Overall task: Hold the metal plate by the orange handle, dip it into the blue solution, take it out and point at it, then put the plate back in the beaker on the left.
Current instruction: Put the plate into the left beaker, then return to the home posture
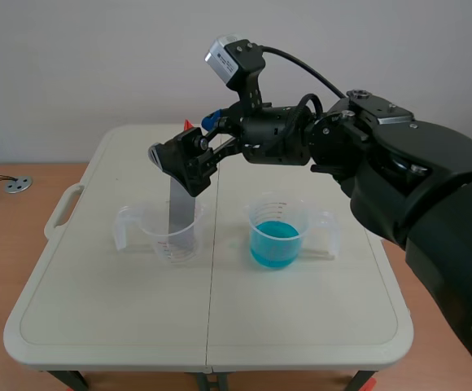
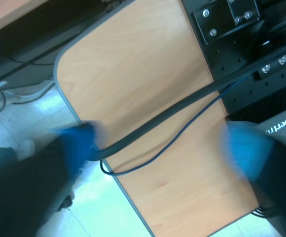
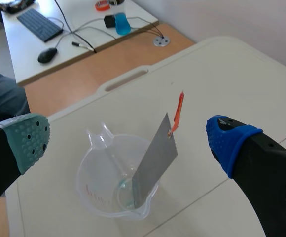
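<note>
— Where do we find the metal plate (image 3: 155,158)?

— We see it standing on end in the clear plastic beaker (image 1: 150,232) on the left, leaning a little, its lower edge down at the beaker's bottom. It is a thin, flat, dull grey rectangle. The orange handle (image 3: 178,112) is a slim strip rising from the middle of its top edge.

— And the blue solution (image 1: 273,246)?

— It sits in a second clear beaker (image 1: 278,208) to the right, well apart from the first. Both have a spout and a side handle, and both stand on the off-white folding table (image 1: 98,309).

— What do we make of the right gripper (image 1: 183,167)?

— It hangs over the left beaker with its fingers spread wide. We see one grey-green dotted pad (image 3: 29,138) and one blue pad (image 3: 227,138) on either side of the plate's top, neither touching it. It holds nothing.

— And the left gripper (image 2: 161,147)?

— Its blurred blue-tipped fingers stand wide apart too, with nothing between them. Below it we see a pale wooden desktop (image 2: 133,74) crossed by a black braided cable (image 2: 182,106).
</note>
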`<state>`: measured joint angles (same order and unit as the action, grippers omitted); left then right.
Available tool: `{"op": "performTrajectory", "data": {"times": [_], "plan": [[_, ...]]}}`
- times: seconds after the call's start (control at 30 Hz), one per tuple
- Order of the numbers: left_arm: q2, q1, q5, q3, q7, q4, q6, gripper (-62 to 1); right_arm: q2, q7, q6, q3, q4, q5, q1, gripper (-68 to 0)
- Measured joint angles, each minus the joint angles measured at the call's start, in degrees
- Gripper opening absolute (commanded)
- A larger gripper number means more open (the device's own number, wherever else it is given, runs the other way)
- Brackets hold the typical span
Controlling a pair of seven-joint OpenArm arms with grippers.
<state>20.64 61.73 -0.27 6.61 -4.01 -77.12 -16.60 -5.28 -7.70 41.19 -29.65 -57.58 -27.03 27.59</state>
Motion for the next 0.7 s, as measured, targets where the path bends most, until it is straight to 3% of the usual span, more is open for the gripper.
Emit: {"op": "performTrajectory", "data": {"times": [0.13, 0.3, 0.43, 0.7], "plan": [[0.0, -0.6, -0.2, 0.1, -0.2, 0.0, 0.7, 1.4, -0.5, 1.2, 0.0, 1.3, 0.0, 0.0, -0.2, -1.0], [0.0, -0.6, -0.2, 0.1, -0.1, 0.0, 0.7, 1.4, -4.8, 3.4, -1.5, 3.1, -2.7, 0.0, -2.3, -1.0], [0.0, -0.6, -0.2, 0.1, -0.3, 0.0, 0.7, 1.4, -9.5, 3.3, -1.6, 5.0, -8.4, 0.0, -5.2, -1.0], [0.0, -3.5, -1.8, 2.1, -1.8, -1.6, 0.5, 1.4, -15.6, 3.4, -4.1, 9.8, -23.1, -0.5, -14.7, -1.0]]}}
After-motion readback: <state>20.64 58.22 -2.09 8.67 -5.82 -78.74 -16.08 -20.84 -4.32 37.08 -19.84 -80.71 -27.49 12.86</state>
